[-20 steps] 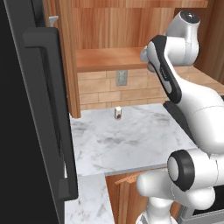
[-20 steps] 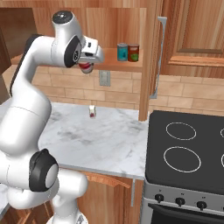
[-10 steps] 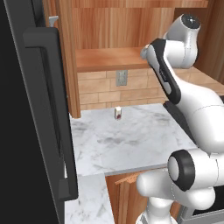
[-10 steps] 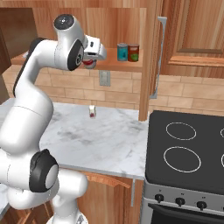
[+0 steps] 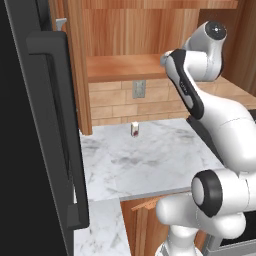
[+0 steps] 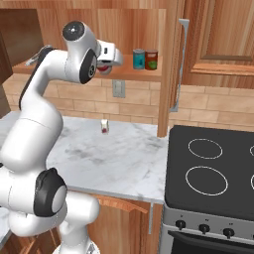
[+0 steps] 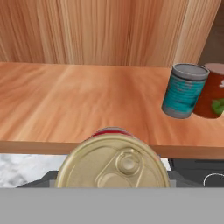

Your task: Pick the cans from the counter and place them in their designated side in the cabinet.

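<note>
Gripper [image 6: 105, 63] clenched on a red can [image 7: 113, 161], lid up, before the cabinet shelf [image 7: 65, 105] | teal can [image 7: 183, 90], red can already stand right | right side likely intended.

**Arm reaching up to the cabinet shelf**

The white arm is rising from the lower left and bending over at shelf height, its gripper [image 6: 105, 67] hanging just in front of the cabinet [image 6: 144, 74] shelf edge, with something red showing under the hand; how the jaws are standing cannot be made out here. On the right end of the shelf a teal can [image 6: 139, 59] and a red can [image 6: 151, 59] are standing upright, just beside each other, near the open door's long handle [image 6: 177, 64]. Below, a small white container [image 6: 104, 126] is sitting on the marble counter [image 6: 114, 163] close to the brick back wall. The black stovetop [image 6: 211, 168] is adjoining the counter on the right.
</note>
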